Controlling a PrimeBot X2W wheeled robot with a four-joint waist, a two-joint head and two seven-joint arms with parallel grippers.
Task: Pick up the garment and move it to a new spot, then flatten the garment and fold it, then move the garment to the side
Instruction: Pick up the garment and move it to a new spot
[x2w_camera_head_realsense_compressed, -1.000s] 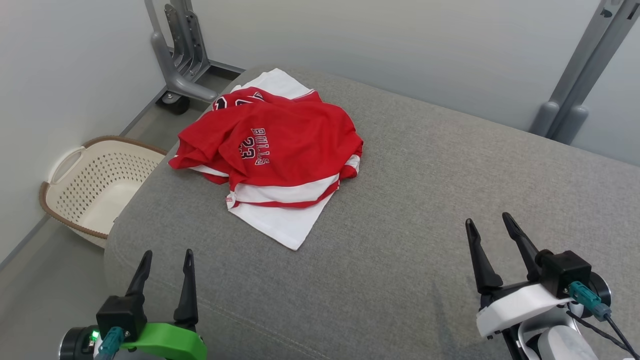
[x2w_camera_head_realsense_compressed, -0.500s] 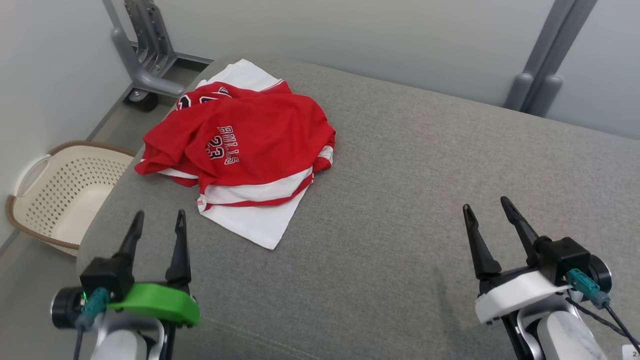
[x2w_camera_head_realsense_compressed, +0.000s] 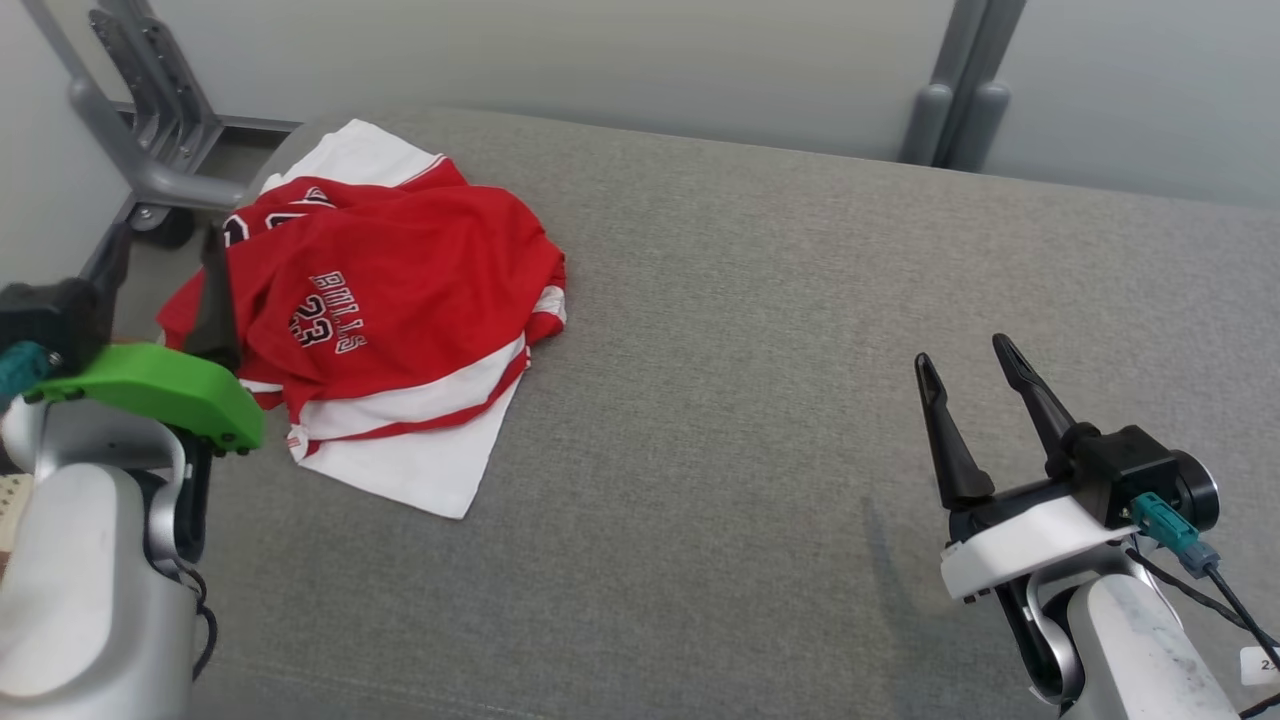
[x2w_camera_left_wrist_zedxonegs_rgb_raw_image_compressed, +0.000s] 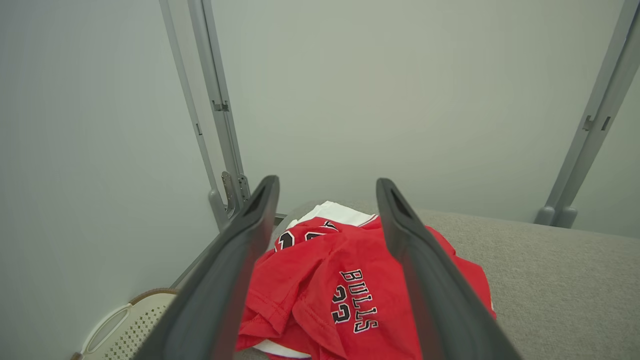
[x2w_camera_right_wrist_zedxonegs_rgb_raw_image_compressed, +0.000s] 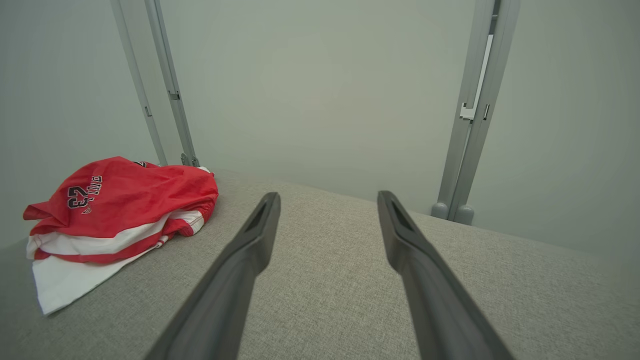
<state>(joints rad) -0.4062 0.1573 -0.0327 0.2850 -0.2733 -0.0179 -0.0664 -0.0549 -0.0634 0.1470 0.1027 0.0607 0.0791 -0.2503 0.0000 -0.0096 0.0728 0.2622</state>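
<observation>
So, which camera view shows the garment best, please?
The head view: nearly the whole garment shows from above. In the left wrist view dark fingers cross it; the right wrist view sees it low, side-on.

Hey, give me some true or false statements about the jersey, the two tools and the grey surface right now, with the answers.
1. The red and white garment lies on the grey padded surface. True.
2. The left tool is shut on the garment. False: its jaws stand open and grip nothing.
3. The right tool is open, over bare surface, well apart from the garment. True.
4. The garment is folded into a neat flat rectangle. False: it is bunched in a loose heap.
5. A pale perforated basket sits off the surface's edge, lower than the garment. True.
</observation>
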